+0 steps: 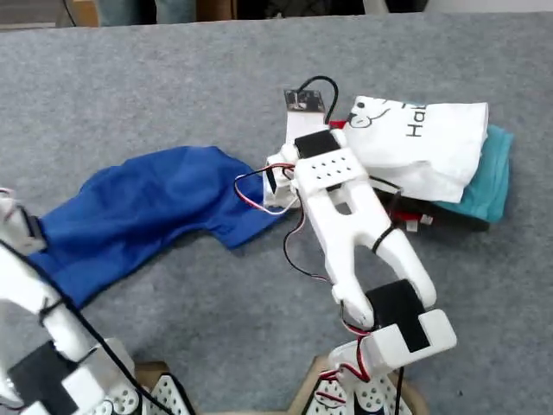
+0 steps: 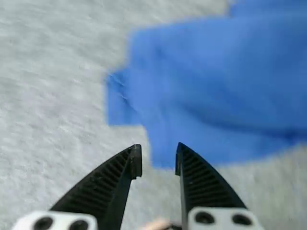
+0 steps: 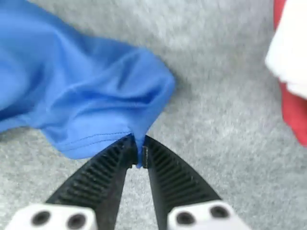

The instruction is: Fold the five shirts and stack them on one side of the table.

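A blue shirt (image 1: 147, 216) lies crumpled across the grey table from the left edge to the centre. My right gripper (image 3: 138, 152) is shut on the blue shirt's (image 3: 91, 96) hem, at the cloth's right end near the table's middle (image 1: 278, 186). My left gripper (image 2: 158, 160) stands open just off an edge of the blue shirt (image 2: 216, 91), nothing between its fingers; its arm (image 1: 26, 285) is at the table's left. A stack of folded shirts sits at the right: white (image 1: 423, 143) on top, teal (image 1: 488, 177), red (image 1: 406, 212) beneath.
The grey felt tabletop (image 1: 173, 78) is open at the back and the front middle. The right arm's white links (image 1: 363, 233) slant across the front right, beside the stack. Wires loop near the wrist.
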Robot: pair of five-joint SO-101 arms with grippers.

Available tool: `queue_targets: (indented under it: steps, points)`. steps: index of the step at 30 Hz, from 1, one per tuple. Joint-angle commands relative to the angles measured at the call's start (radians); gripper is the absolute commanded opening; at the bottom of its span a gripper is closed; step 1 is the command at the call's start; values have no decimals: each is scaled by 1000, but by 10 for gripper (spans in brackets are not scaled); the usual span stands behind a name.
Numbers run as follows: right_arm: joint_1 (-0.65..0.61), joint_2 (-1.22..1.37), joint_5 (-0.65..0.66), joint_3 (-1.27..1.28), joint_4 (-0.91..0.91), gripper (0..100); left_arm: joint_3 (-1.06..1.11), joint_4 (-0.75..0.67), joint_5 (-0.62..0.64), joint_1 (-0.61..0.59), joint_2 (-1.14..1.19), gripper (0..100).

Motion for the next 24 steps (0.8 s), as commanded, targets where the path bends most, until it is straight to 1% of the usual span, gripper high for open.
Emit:
queue_targets:
  steps: [1, 3, 7, 12, 16, 20, 24]
  points:
    - [14, -2, 12, -45, -20, 14, 94, 32, 15, 64, -38, 148]
    - [14, 1, 14, -45, -20, 14, 179, -11, 18, 44, -38, 148]
    - [14, 1, 14, -45, -23, 14, 289, -103, 81, -22, -38, 152]
    - [14, 1, 14, -45, -23, 14, 340, -149, 183, -67, -38, 168]
    - [14, 1, 14, -45, -58, 14, 367, -176, 180, -128, -37, 188]
    - [11, 1, 14, -45, -87, 14, 433, -253, 161, -140, 11, 188]
    - [11, 1, 14, -45, -100, 14, 417, -267, 167, -142, 121, 188]
